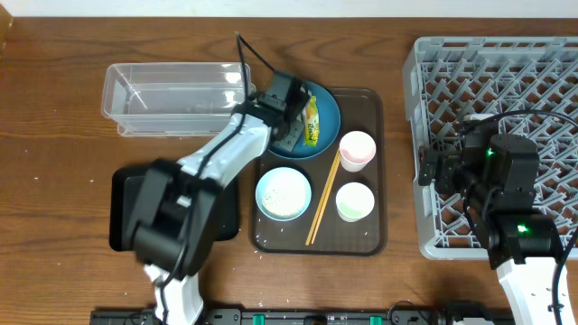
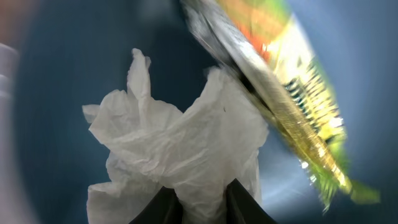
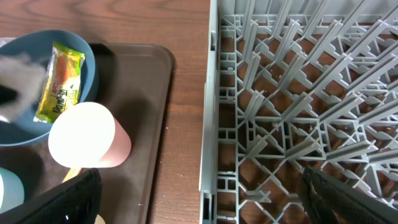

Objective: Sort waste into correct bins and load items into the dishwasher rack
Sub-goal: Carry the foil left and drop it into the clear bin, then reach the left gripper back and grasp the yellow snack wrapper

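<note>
My left gripper (image 1: 289, 134) is down on the blue plate (image 1: 327, 106), and its fingers (image 2: 200, 204) are shut on the crumpled white tissue (image 2: 180, 137). The yellow-orange snack wrapper (image 1: 312, 122) lies on the plate right beside the tissue, also in the left wrist view (image 2: 292, 93). The white bowl (image 1: 284, 193), chopsticks (image 1: 322, 200), pink cup (image 1: 357, 149) and pale green cup (image 1: 354, 200) sit on the brown tray (image 1: 375, 117). My right gripper (image 1: 432, 169) is open and empty at the left edge of the grey rack (image 1: 506, 81). Rice grains are too small to tell.
The clear tub (image 1: 172, 95) stands at the back left, next to the plate. The black tray (image 1: 122, 217) lies at the front left, mostly under my left arm. In the right wrist view the rack wall (image 3: 210, 112) stands between the open fingers (image 3: 202, 193), with the pink cup (image 3: 87, 140) to the left.
</note>
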